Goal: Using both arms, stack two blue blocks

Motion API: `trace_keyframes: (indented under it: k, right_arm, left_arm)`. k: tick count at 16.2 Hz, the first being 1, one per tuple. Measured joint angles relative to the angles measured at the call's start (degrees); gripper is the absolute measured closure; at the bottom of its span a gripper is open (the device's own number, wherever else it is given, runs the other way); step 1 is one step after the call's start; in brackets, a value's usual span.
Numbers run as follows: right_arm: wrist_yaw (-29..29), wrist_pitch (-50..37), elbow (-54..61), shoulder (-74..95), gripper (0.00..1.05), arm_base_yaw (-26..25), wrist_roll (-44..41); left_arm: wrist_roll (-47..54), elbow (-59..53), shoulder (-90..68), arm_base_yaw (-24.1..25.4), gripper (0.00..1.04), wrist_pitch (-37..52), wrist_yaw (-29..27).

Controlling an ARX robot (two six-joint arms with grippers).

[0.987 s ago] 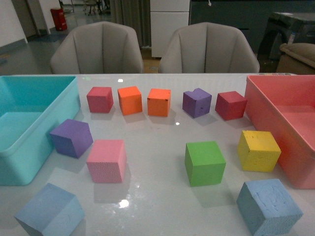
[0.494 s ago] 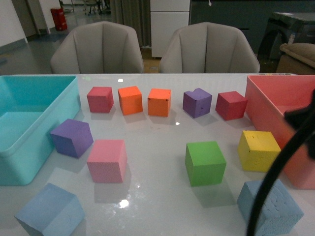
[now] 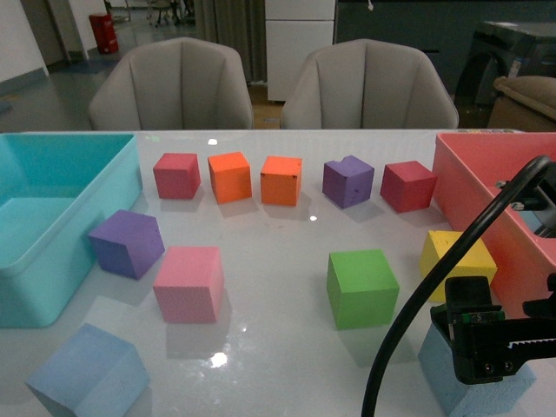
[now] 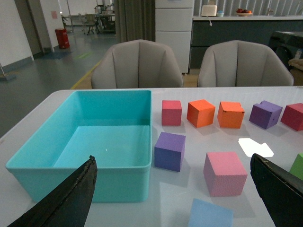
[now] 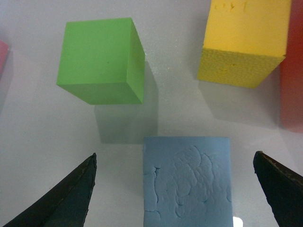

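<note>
A glossy white table carried everything; a turquoise plastic bin sat at its left and a coral-red plastic bin at its right; along the far side ran a crimson foam cube, two orange foam cubes, a notched purple foam cube and a dark red foam cube; nearer lay a plain purple foam cube just beside the turquoise bin, a pink foam cube, a green foam cube and a yellow foam cube; nearest, well apart, lay a left pale blue foam cube and a right pale blue foam cube.

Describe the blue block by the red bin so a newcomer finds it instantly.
Start at the salmon-red bin on the table's right side. At its near corner, nearest the robot, a pale blue cube sits under the open right tool. Unlike the green cube and yellow cube behind it, it is blue with a cracked top.
</note>
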State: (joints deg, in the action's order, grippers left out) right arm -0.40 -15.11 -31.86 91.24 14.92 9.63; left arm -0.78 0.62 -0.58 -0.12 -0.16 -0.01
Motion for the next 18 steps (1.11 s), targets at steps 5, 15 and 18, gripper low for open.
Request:
trace_keyframes:
  k: [5,15,18]
  right_arm:
    - [-1.86,0.17,-3.45,7.76,0.06,-1.07,1.03]
    - [-2.82,-5.57,-2.10,16.81,0.17,-1.46,1.16]
    - [-1.92,-6.49,-0.81,15.76,0.50,-1.42,1.25]
  left_arm:
    - [0.00,0.00,0.00,0.00,0.07,0.00,0.02]
    - [0.00,0.00,0.00,0.00,0.07,-0.02,0.00]
    - [0.00,0.00,0.00,0.00,0.07,0.00,0.00]
